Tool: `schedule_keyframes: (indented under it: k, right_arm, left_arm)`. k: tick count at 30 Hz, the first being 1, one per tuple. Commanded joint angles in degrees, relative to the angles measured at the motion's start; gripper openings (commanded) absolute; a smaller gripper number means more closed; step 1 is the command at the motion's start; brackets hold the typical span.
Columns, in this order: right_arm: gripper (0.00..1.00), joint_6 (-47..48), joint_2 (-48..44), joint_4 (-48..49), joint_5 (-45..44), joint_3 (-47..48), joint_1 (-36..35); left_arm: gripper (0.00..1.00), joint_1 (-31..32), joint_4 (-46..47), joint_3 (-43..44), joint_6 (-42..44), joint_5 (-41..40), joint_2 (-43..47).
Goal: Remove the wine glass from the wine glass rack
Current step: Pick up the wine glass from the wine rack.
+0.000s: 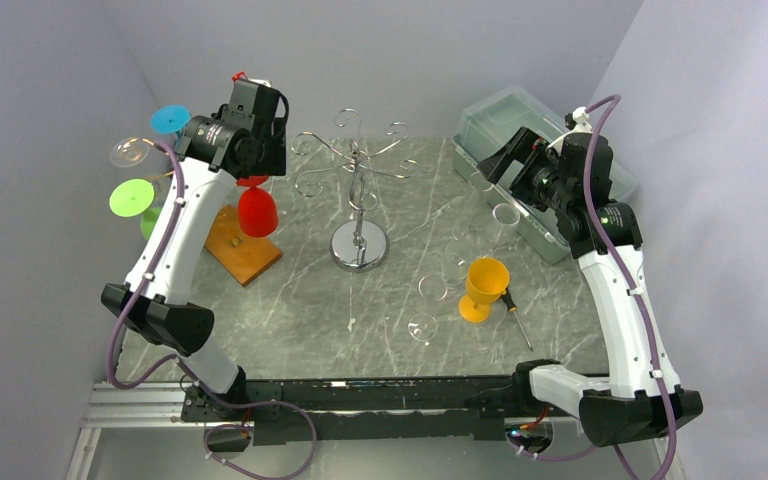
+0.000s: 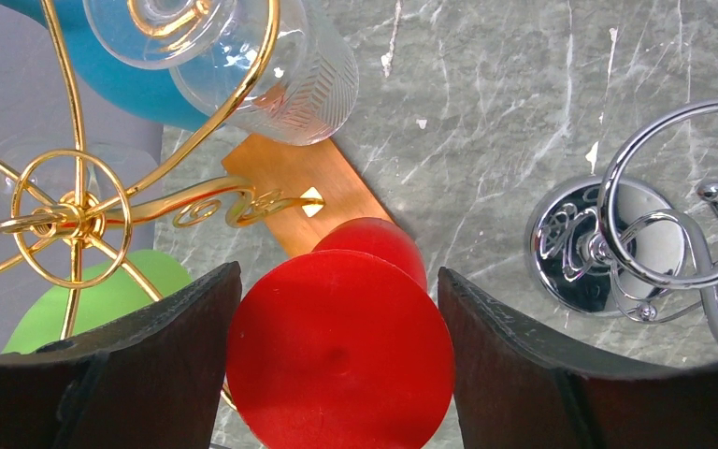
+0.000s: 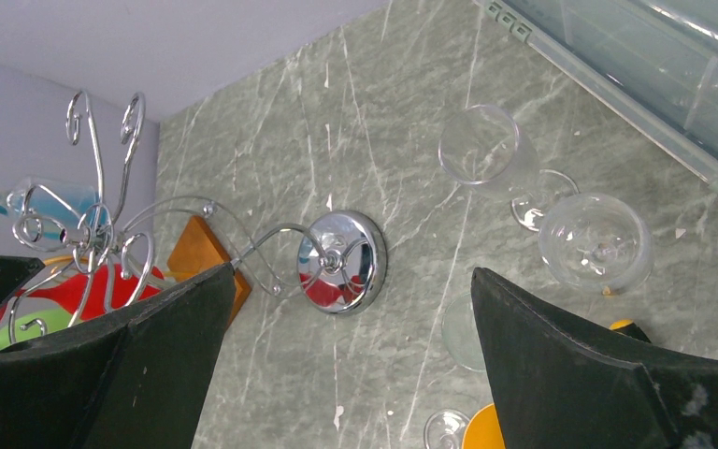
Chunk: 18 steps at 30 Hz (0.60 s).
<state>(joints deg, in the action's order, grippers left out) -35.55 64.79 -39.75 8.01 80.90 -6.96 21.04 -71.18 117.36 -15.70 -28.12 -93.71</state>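
Left gripper (image 2: 337,276): closed on the foot of the opaque red wine glass (image 2: 341,360) dangling upside down just below from the gold wire rack (image 2: 75,215); right gripper (image 3: 351,271) gaping, holding nothing.

red wine glass (image 2: 340,351) | gold rack (image 2: 75,210) | chrome rack (image 1: 358,245) | green glass (image 1: 131,197) | blue glass (image 1: 170,118) | orange cup (image 1: 484,283) | counter (image 1: 310,300): grey-green marble, white veins | clear glass (image 2: 299,84): herringbone etching

A grey-green, white-veined marble-patterned desk (image 1: 290,320) stands enclosed by plain pale lavender-grey walls (image 1: 410,60) at the back and both sides, under soft, even light.
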Motion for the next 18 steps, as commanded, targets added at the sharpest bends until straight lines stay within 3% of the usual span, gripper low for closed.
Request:
schedule_keyframes:
  k: [1, 18]
  right_arm:
    - [1.00, 0.1, -0.6, 2.7, 0.3, 0.1, -0.3]
    - [1.00, -0.2, -0.1, 2.9, -0.3, 0.6, -1.6]
  left_arm:
    - [0.58, 0.0, -0.1, 1.8, 0.2, 0.5, 2.9]
    - [0.53, 0.0, -2.2, 1.4, 0.0, -0.7, 6.0]
